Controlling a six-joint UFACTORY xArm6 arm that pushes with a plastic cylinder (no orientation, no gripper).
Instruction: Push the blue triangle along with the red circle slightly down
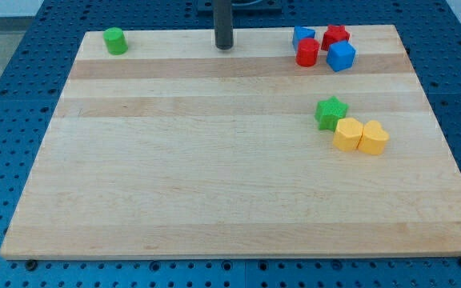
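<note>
The blue triangle (302,37) sits near the board's top edge at the view's upper right. The red circle (307,53) touches it just below. A red star (335,37) and a blue cube (341,56) crowd against them on the right. My tip (224,46) rests on the board near the top edge, about a hand's width to the left of the blue triangle and red circle, touching no block.
A green cylinder (116,41) stands at the top left corner. A green star (331,112) lies at the right of the middle, with two yellow blocks (348,135) (373,138) touching just below it. The wooden board (214,184) lies on a blue perforated table.
</note>
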